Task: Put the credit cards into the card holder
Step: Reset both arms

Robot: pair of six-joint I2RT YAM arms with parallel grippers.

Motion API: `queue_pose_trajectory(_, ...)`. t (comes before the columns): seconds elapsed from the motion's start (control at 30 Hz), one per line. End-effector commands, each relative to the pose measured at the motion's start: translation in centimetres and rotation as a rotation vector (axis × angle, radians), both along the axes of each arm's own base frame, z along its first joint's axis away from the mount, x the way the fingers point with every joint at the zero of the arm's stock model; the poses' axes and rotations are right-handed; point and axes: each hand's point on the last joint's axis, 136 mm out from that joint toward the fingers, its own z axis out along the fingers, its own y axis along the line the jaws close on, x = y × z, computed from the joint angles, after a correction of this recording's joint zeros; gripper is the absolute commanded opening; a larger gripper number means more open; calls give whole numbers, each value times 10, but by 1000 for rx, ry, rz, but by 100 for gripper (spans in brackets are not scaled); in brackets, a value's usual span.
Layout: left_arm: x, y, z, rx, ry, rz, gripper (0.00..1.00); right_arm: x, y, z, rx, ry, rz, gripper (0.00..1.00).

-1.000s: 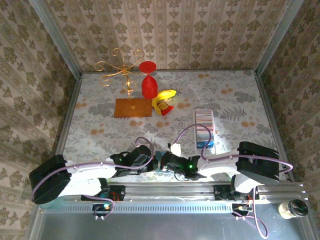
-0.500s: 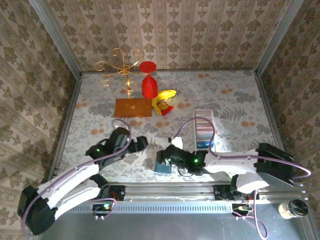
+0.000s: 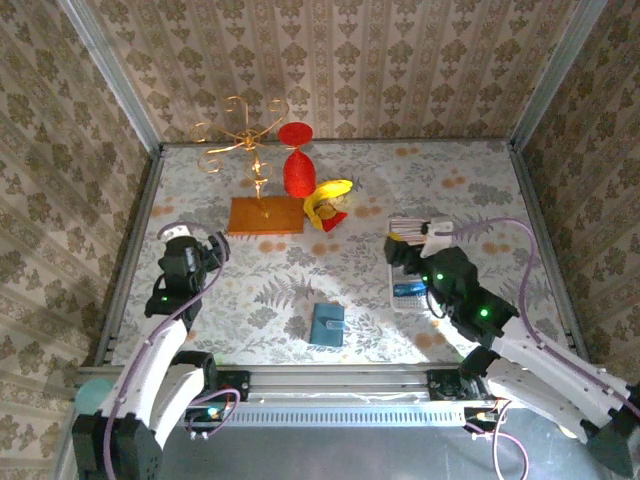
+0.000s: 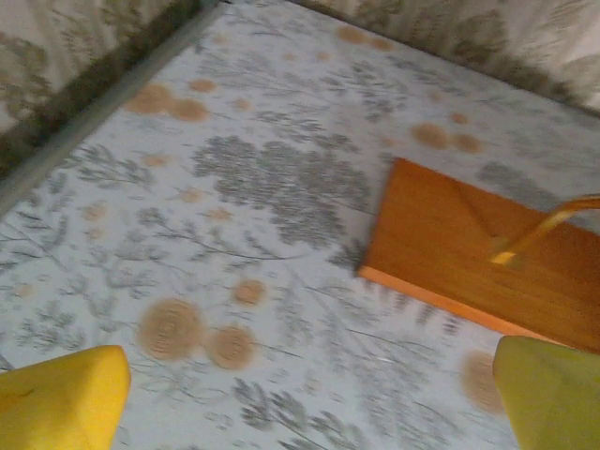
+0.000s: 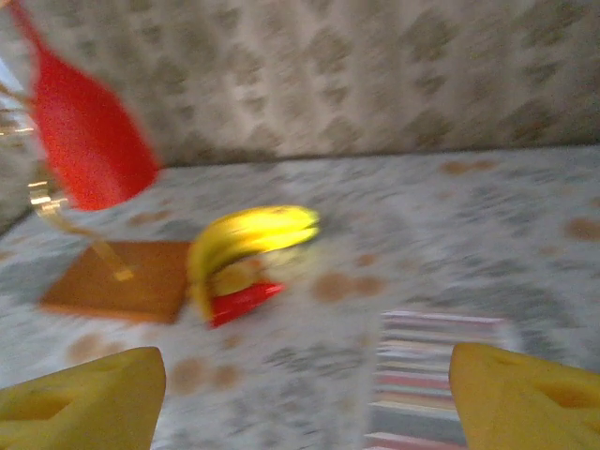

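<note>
A long striped ribbed tray lies right of centre, and its far end also shows in the right wrist view point(image 5: 427, 375). A bright-blue credit card point(image 3: 408, 290) rests at its near end. My right gripper point(image 3: 402, 247) hovers over the tray's middle and hides part of it. Its yellow fingers point(image 5: 84, 398) stand wide apart in the right wrist view, so this gripper point(image 5: 305, 403) is open with nothing between them. My left gripper point(image 3: 210, 248) is far off at the table's left side, open and empty point(image 4: 305, 398).
The card holder, a teal square pouch point(image 3: 326, 323), lies near the front edge at centre. At the back stand a wooden base point(image 3: 265, 215) point(image 4: 487, 253) with a gold wire stand, a red object point(image 3: 296, 170) and a banana point(image 3: 328, 195) point(image 5: 248, 234). Patterned walls enclose the table.
Both arms left the front centre: the left swung to the left side, the right out over the striped tray. Both grippers opened. The teal pouch now lies uncovered.
</note>
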Motion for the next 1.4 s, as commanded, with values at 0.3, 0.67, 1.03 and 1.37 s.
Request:
queue_pose_trajectory(0.3, 51, 40, -34, 237, -92, -27, 100, 29, -121, -79, -160, 0, -309, 86)
queue_pose_trajectory(0.67, 95, -8, -49, 234, -153, -314, 100, 84, -107, -103, -168, 39, -160, 90)
queue_pose_trajectory(1.03, 100, -5, -58, 285, -135, -263, 100, 97, -108, -110, -138, 57, -127, 89)
queue_pose_trajectory(1.37, 100, -5, -59, 298, -131, -258, 100, 113, -124, -139, -95, 130, -188, 92)
